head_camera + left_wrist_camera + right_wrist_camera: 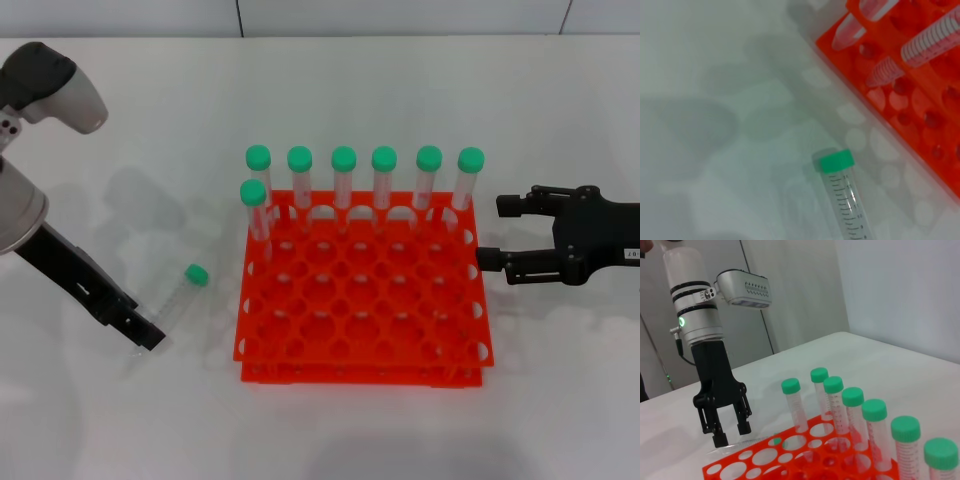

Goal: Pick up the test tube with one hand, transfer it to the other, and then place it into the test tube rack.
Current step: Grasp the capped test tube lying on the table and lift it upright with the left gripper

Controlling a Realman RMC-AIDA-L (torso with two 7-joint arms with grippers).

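Observation:
The test tube [178,296] lies on the white table left of the test tube rack [360,376], its green cap toward the back. The left wrist view shows the test tube [845,200] close up, beside the rack's [875,100] edge. My left gripper [143,333] is low over the tube's rounded end. In the right wrist view this left gripper [731,434] is open, its fingers astride the clear tube [749,442]. My right gripper [500,233] hovers open just right of the rack, holding nothing.
Several green-capped tubes [343,180] stand upright along the rack's back row, and one more [254,208] stands at the left of the second row. The same tubes [852,410] appear in the right wrist view. Bare white table surrounds the rack.

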